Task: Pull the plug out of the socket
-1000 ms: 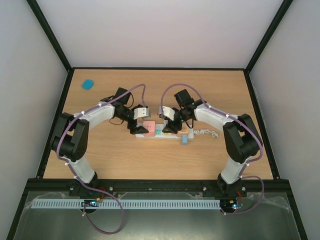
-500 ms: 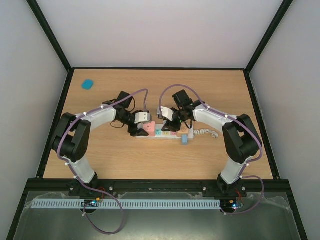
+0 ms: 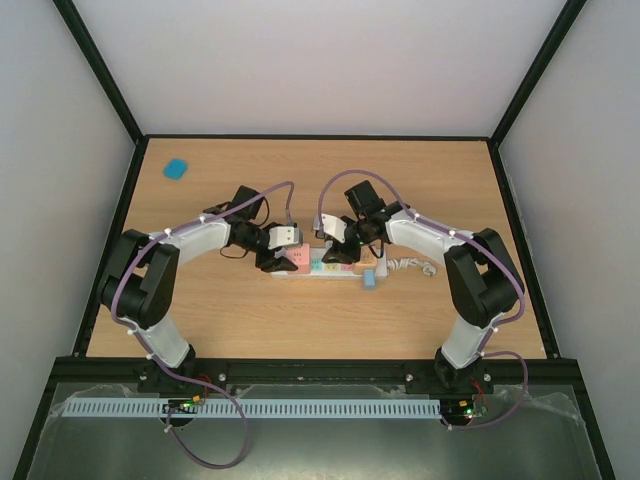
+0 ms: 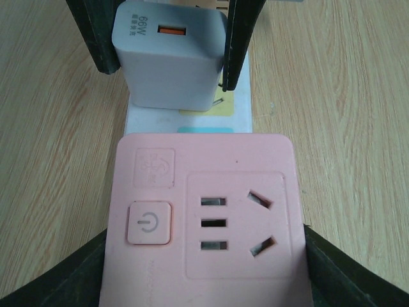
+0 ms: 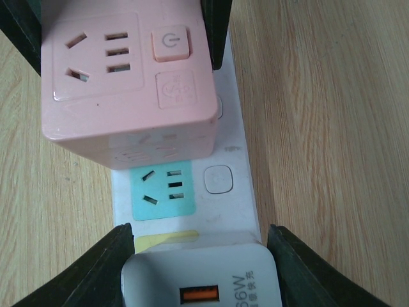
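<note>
The socket [image 3: 325,268], a long white strip with pastel outlets, lies mid-table. A grey-white 66W plug [image 5: 204,281] stands in it over the yellow outlet [image 5: 166,240]. My right gripper [image 5: 199,259] is shut on the plug, one finger against each side. A pink outlet block [image 4: 204,217] sits on the strip's left end. My left gripper [image 4: 204,272] straddles this block with its fingers [image 4: 332,268] against both flanks. In the left wrist view the plug [image 4: 169,57] shows between the right arm's fingers [image 4: 239,38]. From above, both grippers [image 3: 280,258] [image 3: 345,254] meet over the strip.
The strip's short white cord [image 3: 410,266] curls off to the right, with a small light-blue piece [image 3: 369,279] near that end. A blue object [image 3: 176,168] lies at the far left. A mint-green outlet [image 5: 163,192] with a round button [image 5: 218,179] lies bare between block and plug.
My left gripper has moved right onto the pink block and its jaws have narrowed against it. My right gripper's jaws have closed onto the plug.
</note>
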`<state>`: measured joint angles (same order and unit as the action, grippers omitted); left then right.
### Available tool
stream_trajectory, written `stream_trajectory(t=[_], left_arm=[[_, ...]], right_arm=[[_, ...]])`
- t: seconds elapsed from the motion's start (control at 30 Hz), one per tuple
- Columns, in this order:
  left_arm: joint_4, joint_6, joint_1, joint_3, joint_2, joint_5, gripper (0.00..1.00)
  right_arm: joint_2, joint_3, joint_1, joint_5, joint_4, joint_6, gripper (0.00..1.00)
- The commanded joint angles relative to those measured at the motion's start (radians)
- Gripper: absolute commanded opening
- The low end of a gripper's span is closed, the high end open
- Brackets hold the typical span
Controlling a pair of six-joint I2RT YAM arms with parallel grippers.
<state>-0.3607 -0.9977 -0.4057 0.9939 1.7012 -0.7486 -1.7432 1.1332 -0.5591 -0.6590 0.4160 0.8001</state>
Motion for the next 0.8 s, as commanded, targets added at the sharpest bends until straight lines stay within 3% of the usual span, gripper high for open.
stream_trajectory(t=[0.0, 0.27, 0.53, 0.77], left_arm=[[-0.007, 0.000, -0.008, 0.008, -0.031, -0.084, 0.49], [0.009, -0.002, -0.008, 0.004, -0.073, -0.099, 0.44], [-0.074, 0.018, 0.037, 0.063, -0.047, -0.218, 0.41], [-0.047, -0.007, 0.037, 0.034, -0.089, -0.188, 0.40]], right_arm=[[-0.018, -0.024, -0.019, -0.006, -0.011, 0.000, 0.23], [-0.032, -0.025, -0.019, 0.005, -0.006, 0.002, 0.20], [-0.023, -0.043, -0.019, 0.024, -0.025, 0.005, 0.18], [-0.030, -0.040, -0.019, 0.027, -0.025, -0.003, 0.17]])
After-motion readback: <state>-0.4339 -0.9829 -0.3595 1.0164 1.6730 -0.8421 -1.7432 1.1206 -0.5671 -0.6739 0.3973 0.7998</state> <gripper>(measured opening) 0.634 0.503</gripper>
